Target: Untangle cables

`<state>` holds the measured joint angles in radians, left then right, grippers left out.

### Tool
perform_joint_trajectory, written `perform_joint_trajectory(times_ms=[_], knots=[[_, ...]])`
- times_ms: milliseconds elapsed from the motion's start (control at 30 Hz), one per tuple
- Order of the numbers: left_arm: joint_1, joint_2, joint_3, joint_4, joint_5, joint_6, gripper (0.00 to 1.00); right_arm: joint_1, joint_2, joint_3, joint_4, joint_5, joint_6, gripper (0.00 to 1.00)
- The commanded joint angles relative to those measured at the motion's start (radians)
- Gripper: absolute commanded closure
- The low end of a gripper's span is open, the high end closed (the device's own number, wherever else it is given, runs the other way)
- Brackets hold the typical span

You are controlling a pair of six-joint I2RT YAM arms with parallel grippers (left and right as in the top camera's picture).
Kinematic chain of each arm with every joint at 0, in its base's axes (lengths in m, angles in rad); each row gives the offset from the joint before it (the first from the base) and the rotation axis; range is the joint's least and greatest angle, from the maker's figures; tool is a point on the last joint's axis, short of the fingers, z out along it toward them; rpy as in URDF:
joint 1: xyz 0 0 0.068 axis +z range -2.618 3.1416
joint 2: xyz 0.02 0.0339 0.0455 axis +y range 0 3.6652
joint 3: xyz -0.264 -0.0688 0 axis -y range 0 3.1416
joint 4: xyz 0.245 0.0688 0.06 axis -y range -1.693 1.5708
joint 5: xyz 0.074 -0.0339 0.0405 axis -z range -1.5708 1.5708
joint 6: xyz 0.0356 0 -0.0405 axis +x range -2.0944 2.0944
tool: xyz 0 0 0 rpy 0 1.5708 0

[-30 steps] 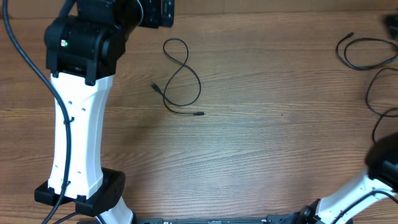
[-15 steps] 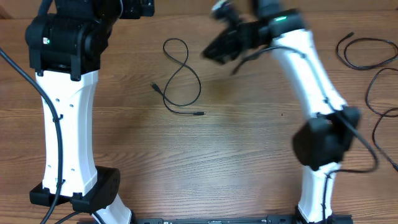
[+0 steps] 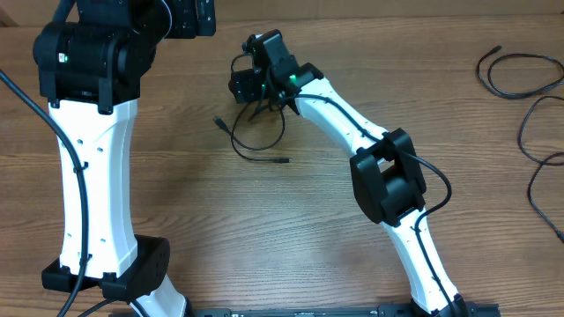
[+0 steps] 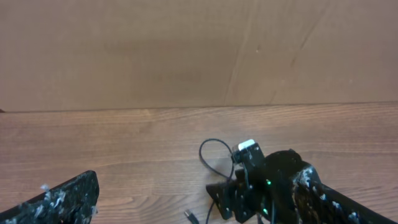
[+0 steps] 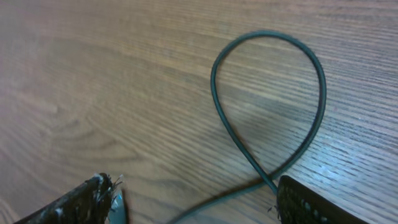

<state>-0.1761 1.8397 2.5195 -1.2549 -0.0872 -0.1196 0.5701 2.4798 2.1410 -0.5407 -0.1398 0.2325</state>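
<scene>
My right fingers (image 5: 311, 202) are released and spread wide, low over the surface (image 3: 264, 229). The rounded loop of 1 cable (image 5: 212, 87) lies flat on the wood in the gap between them. From the right wrist camera the loop's crossing point sits just at the inner edge of 1 finger, and I cannot tell whether it touches; the other finger is well clear of the cord. Nothing is grasped. From overhead this cable curls in a figure of 8 near the far edge of the surface, left of the middle. Its 2 plug ends point toward the left edge and the right edge, and the right arm's head covers its far loop. My left fingers (image 4: 56, 202) are also released and hold nothing, up by the far left corner and apart from the cord. 2 more cables (image 3: 515, 75) lie along the right edge toward the far right corner.
</scene>
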Motion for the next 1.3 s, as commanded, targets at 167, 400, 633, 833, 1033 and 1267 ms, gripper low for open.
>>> perform_joint_trajectory(times_ms=[167, 400, 633, 833, 1033, 1267], knots=[[0.000, -0.034, 0.003, -0.035, 0.002, 0.031, 0.00, 0.002, 0.143, 0.005, -0.034, 0.082, 0.089, 0.16], [0.000, -0.034, 0.003, -0.059, 0.002, 0.031, 0.00, -0.005, 0.152, 0.005, -0.037, 0.095, 0.074, 0.73], [0.000, -0.034, 0.003, -0.086, 0.002, 0.032, 0.00, -0.006, 0.127, 0.057, -0.095, 0.083, 0.021, 0.00], [0.000, -0.034, 0.003, -0.089, 0.002, 0.038, 0.00, -0.011, 0.085, 0.176, -0.095, 0.071, 0.008, 0.00], [0.000, -0.034, 0.003, -0.109, 0.002, 0.039, 0.00, -0.034, 0.106, 0.175, -0.054, 0.072, -0.011, 0.00], [0.000, -0.034, 0.003, -0.110, 0.002, 0.038, 0.00, -0.047, 0.184, 0.175, -0.033, 0.071, -0.074, 0.03]])
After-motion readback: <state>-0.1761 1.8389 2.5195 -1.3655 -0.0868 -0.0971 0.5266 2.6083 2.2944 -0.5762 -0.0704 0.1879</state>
